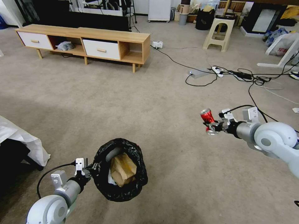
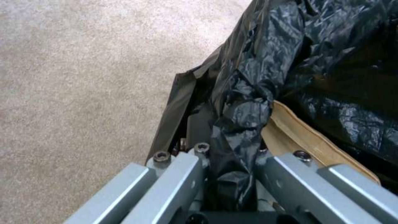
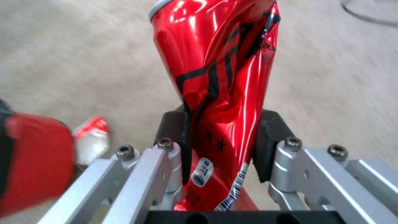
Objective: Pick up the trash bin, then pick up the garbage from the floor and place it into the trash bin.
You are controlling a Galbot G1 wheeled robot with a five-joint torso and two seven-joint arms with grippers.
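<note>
Two pincers busy: right pincer clamps crushed red can, black lettering unreadable, barcode label, above carpet; left pincer clamps black-bagged round grey bin rim, brown crumpled box inside.

The left arm reaches forward from the lower left of the head view, its grey forearm angled up and to the right. The left gripper is clamped on the bag-covered rim of the trash bin, one finger outside and the other inside the rim. The right arm extends from the right edge of the head view, forearm pointing left. The right gripper holds a crushed red can pinched between its dark pads, the can jutting beyond the fingertips.
</note>
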